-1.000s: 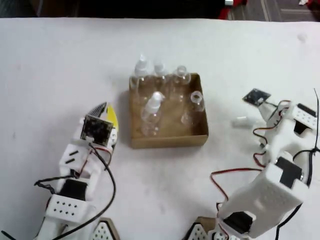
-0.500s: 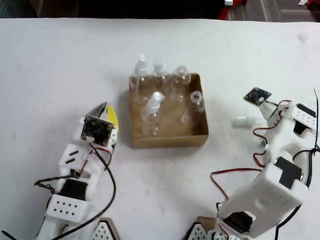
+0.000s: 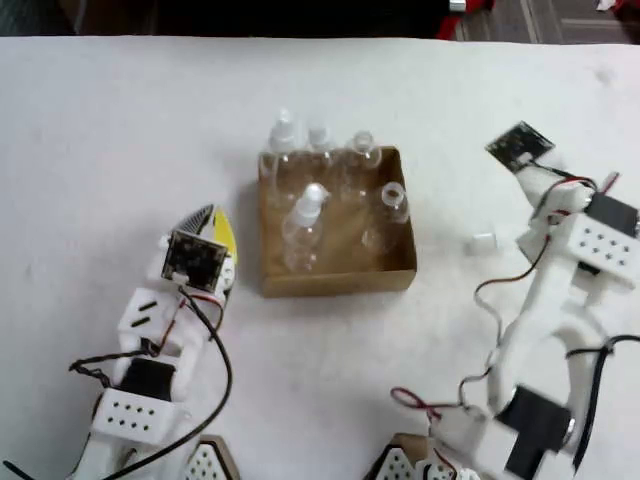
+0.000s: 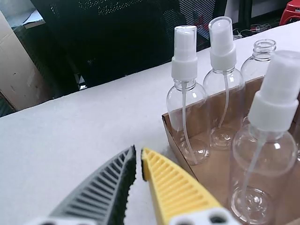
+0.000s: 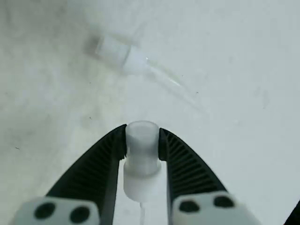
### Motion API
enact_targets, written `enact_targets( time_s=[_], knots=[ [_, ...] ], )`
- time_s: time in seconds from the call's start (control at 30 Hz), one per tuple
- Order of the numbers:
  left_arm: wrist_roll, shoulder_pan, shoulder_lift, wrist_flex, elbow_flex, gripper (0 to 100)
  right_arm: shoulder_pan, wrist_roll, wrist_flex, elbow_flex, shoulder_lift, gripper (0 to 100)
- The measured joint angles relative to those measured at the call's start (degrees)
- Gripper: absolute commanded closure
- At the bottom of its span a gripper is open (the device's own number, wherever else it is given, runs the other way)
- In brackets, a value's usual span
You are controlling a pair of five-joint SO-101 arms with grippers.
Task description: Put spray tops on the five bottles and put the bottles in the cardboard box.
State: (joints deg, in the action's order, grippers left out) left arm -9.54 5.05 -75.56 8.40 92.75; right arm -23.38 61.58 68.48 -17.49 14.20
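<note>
My right fingers (image 5: pixel 119 140) were clamped on a spray top (image 5: pixel 142 150), gripping its white head from both sides. Its dip tube ran out of view, so I could not see its end. In the high view those fingers were hidden beneath the arm's wrist board (image 3: pixel 520 146), near the right edge of the desk (image 3: pixel 120 110). A second spray top (image 3: pixel 482 241) lay flat on the desk between the cardboard box (image 3: pixel 340 281) and the right arm. In the right wrist view it was blurred and its tube was hard to trace.

My left fingers (image 4: pixel 132 161) were drawn together to a thin slit, holding nothing, just beside the box's left wall. The box sat about mid-desk with five bottles (image 3: pixel 283 150) standing in it: three already topped, two with bare necks. In the left wrist view the nearest topped bottle (image 4: pixel 272 140) was cut off at the side, and an open bottle (image 4: pixel 262 54) stood partly hidden behind it.
</note>
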Motion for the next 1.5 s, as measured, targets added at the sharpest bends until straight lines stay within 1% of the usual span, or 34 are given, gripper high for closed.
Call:
enact_targets(
  time_s=[0.17, 0.23, 0.33, 0.4, 0.53, 0.67, 0.8, 0.87, 0.93, 1.03, 1.13, 1.23, 1.3, 1.37, 1.5],
  knots=[
    [0.0, 0.0, 0.0, 0.0, 0.0, 98, 5.19, -11.16, 0.0, -3.96, 11.16, 98.0],
    [0.0, 0.0, 0.0, 0.0, 0.0, 98, 7.21, -14.51, 0.0, -4.13, 15.74, 98.0],
    [0.0, 0.0, 0.0, 0.0, 0.0, 98, 9.93, -16.26, -0.53, -4.13, 21.98, 98.2],
    [0.0, 0.0, 0.0, 0.0, 0.0, 98, 11.16, -16.62, -3.6, -4.13, 25.58, 98.2],
    [0.0, 0.0, 0.0, 0.0, 0.0, 98, 12.31, -16.79, -12.48, -8.09, 30.95, 98.2],
    [0.0, 0.0, 0.0, 0.0, 0.0, 98, 15.91, -16.97, -24.79, -17.23, 34.99, 98.2],
    [0.0, 0.0, 0.0, 0.0, 0.0, 98, 19.52, -16.97, -40.26, -29.8, 39.3, 98.4],
    [0.0, 0.0, 0.0, 0.0, 0.0, 98, 21.36, -18.64, -49.32, -35.08, 42.11, 98.4],
    [0.0, 0.0, 0.0, 0.0, 0.0, 98, 22.51, -23.74, -58.29, -38.33, 44.92, 98.4],
    [0.0, 0.0, 0.0, 0.0, 0.0, 98, 22.42, -37.54, -68.13, -38.51, 48.0, 98.4],
    [0.0, 0.0, 0.0, 0.0, 0.0, 98, 22.33, -52.66, -70.42, -36.22, 48.09, 98.4],
    [0.0, 0.0, 0.0, 0.0, 0.0, 98, 22.59, -64.09, -70.51, -31.65, 44.84, 98.4],
    [0.0, 0.0, 0.0, 0.0, 0.0, 98, 22.86, -69.54, -70.51, -28.75, 40.97, 98.4],
    [0.0, 0.0, 0.0, 0.0, 0.0, 98, 24.26, -72.79, -70.51, -25.93, 36.48, 98.4],
    [0.0, 0.0, 0.0, 0.0, 0.0, 98, 28.57, -74.02, -71.03, -21.98, 27.96, 98.4]
  ],
)
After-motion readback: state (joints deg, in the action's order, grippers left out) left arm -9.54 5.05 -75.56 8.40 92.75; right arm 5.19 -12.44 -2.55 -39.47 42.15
